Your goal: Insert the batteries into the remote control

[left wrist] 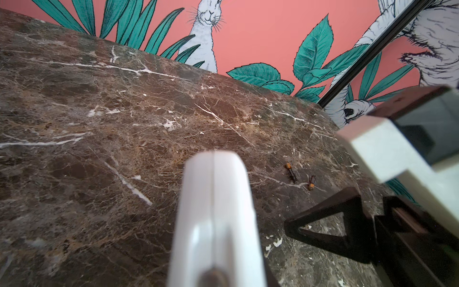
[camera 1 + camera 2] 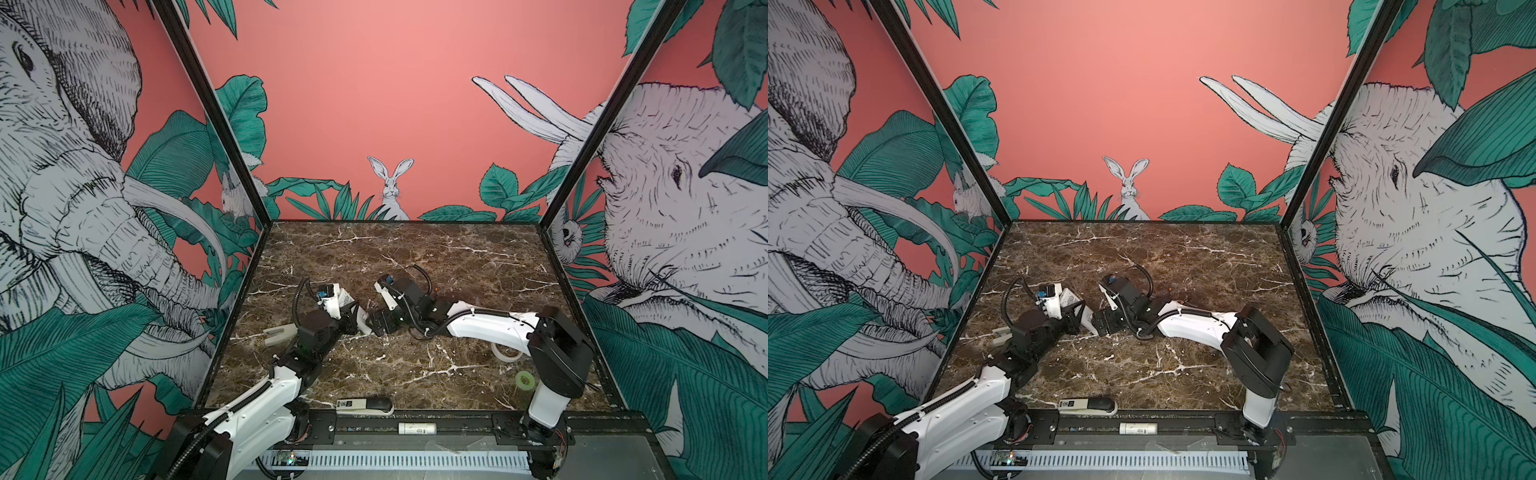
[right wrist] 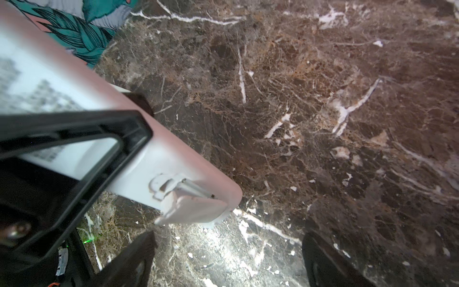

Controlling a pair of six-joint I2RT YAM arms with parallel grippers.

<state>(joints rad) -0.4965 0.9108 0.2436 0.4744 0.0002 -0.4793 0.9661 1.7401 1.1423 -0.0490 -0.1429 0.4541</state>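
Observation:
My left gripper [image 2: 353, 318] is shut on the remote control [image 1: 216, 211], a slim white bar that sticks out from it above the marble, seen edge-on in the left wrist view. The right wrist view shows the remote's labelled back [image 3: 154, 159], and a small lid [image 3: 196, 207] at its free end stands ajar. My right gripper [image 3: 228, 261] is open just off that end, with only marble between its dark fingers [image 3: 131, 258]. The two grippers nearly meet in both top views, at the remote's tip [image 2: 365, 328]. The batteries [image 1: 291, 171] [image 1: 311, 182] lie side by side on the table beyond the remote.
A pale slotted piece [image 2: 279, 334] lies left of my left wrist. A stapler [image 2: 365, 405] sits at the front edge, and a white tube [image 2: 417, 428] lies on the rail below it. A clear tape roll [image 2: 505, 353] and a green one [image 2: 524, 379] lie by the right arm.

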